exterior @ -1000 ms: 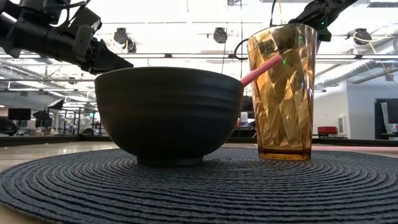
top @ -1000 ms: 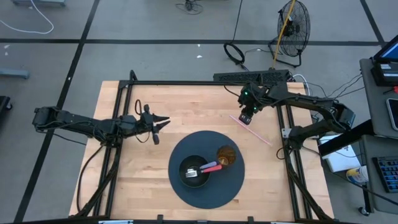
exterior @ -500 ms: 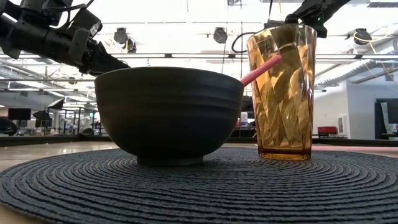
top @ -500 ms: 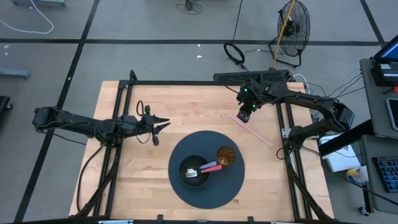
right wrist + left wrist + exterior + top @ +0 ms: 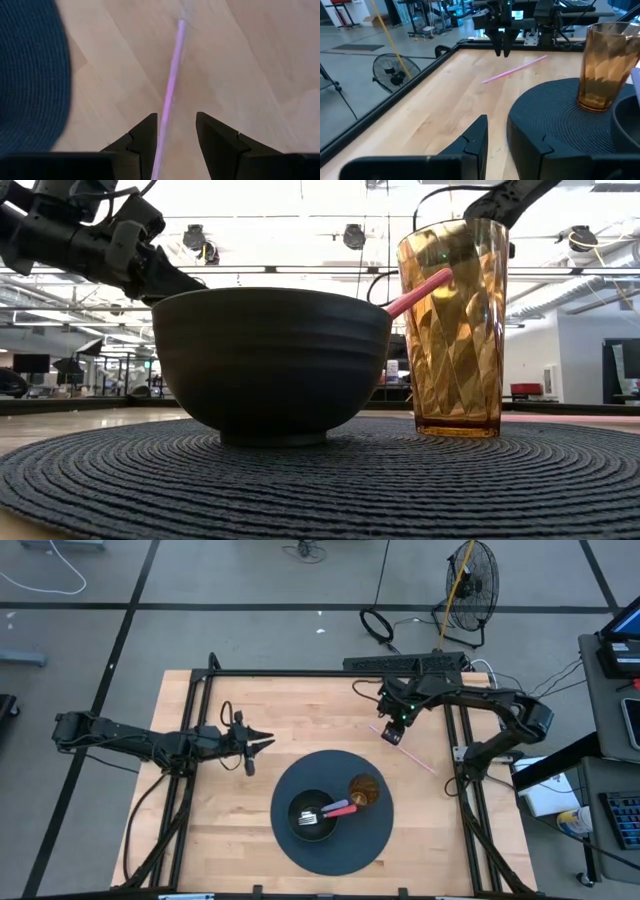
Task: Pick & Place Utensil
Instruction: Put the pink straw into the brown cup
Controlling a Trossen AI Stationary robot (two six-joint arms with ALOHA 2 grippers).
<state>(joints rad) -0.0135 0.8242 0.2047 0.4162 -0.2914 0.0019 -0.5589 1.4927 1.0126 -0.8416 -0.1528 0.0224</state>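
**Right gripper drops over the pink straw**

Since a second ago the right gripper has slid a little toward the left side of the table and now hangs over the far end of the pink straw, which lies flat on the bare wood just beyond the round dark placemat. From the right wrist view, its fingers stand spread apart with the straw running up between them, and nothing is pinched; whether the tips touch the wood I cannot tell.

Over on the other side, the left gripper has barely shifted. It waits above the wood beside the mat, its fingers parted and empty.

On the placemat sits a black bowl with a fork inside it, and a pink-handled utensil leans across the rim. Touching or just beside the bowl stands an amber faceted tumbler, upright. From the left wrist view the straw lies well apart from the tumbler, with the right gripper poised directly above it.
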